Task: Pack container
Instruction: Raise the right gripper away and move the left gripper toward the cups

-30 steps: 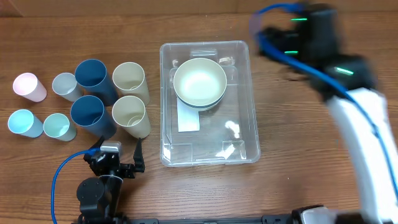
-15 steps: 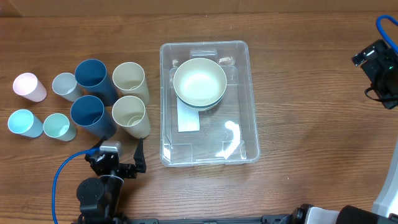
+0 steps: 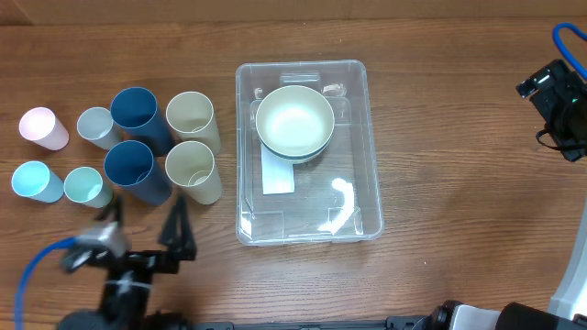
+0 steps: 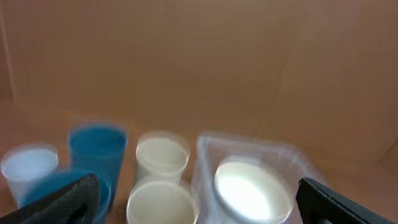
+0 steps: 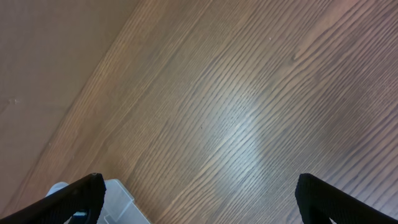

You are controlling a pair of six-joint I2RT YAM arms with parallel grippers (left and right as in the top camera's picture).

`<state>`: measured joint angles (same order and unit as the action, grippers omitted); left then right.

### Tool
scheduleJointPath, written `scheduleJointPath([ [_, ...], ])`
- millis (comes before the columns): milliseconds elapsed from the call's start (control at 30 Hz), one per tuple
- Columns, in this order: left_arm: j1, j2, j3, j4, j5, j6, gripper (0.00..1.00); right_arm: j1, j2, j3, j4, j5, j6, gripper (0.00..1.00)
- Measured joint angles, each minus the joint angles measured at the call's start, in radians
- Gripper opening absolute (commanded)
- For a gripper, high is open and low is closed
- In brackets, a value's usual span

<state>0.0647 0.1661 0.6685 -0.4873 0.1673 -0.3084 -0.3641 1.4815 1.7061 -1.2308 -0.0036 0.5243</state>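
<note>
The left gripper (image 3: 147, 213), jaws spread wide and empty, is swinging leftward along the near edge of the worktop (image 3: 440, 110) from its earlier post, probably toward the cups (image 3: 190, 116). The right gripper (image 5: 202, 199), likewise open and empty, is hovering over bare woodgrain at the right edge. The container (image 3: 353, 165), clear plastic with rounded corners, is sitting mid-worktop holding a smooth round cream bowl (image 3: 294, 122), the tapered cups standing leftward.

overhead: straight down, far, whole table (image 3: 440, 110) | left wrist: low, level, blurred, facing container (image 4: 205, 158) | right wrist: close, tilted onto table | shared: container
</note>
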Motion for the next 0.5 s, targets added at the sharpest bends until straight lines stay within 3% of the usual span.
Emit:
scheduleJointPath([
  [233,0.0,0.363,0.453,-0.104,-0.225,0.085,1.0,0.0,0.0,-0.001,0.0,0.001,0.0,1.0],
  [367,0.0,0.709,0.71,-0.203,-0.417,0.194,1.0,0.0,0.0,-0.001,0.0,0.0,0.0,1.0],
  [500,0.04,0.995,0.901,-0.316,-0.473,0.239,1.0,0.0,0.0,-0.001,-0.001,0.0,0.0,1.0],
])
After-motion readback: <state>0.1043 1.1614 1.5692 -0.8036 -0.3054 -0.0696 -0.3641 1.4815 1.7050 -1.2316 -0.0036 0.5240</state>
